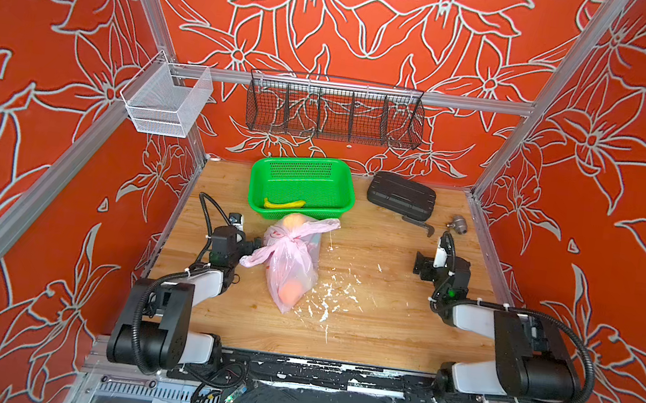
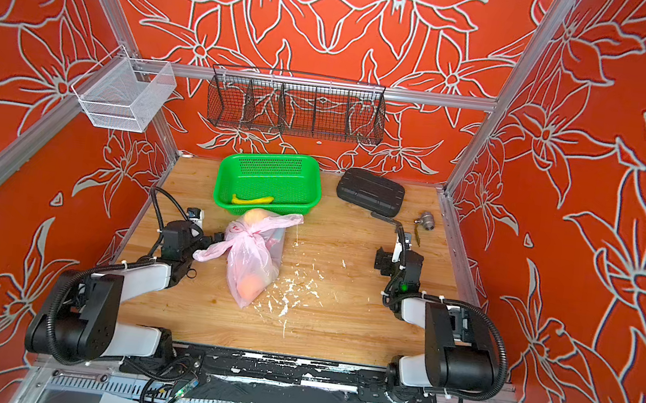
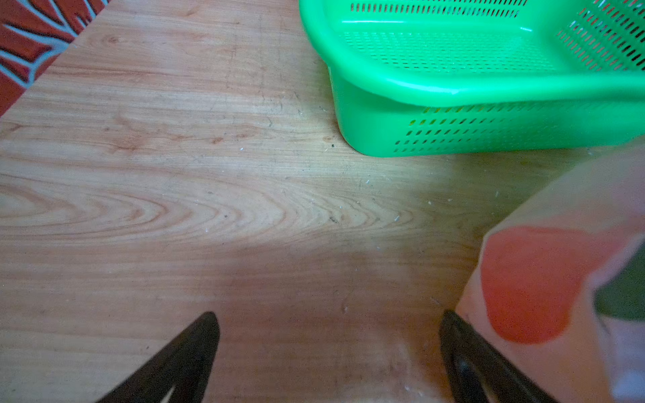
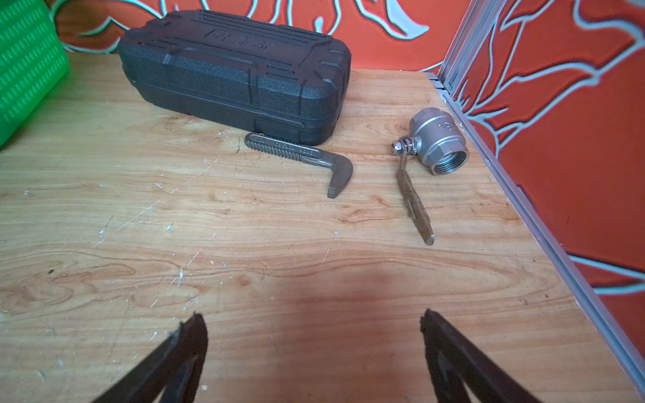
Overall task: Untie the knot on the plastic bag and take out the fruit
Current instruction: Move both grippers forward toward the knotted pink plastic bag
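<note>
Both top views overhead, share whole table (image 1: 381,327) (image 2: 339,326); wrist views low, close, forward-facing.

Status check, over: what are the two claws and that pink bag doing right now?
Left gripper open, beside the plastic bag. Right gripper open, well clear, empty. Knot tied, fruit inside. Nothing blocking the knot.

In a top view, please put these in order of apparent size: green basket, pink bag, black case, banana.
1. green basket and pink bag: they look about alike, so I do not rank them.
2. black case
3. banana
</note>
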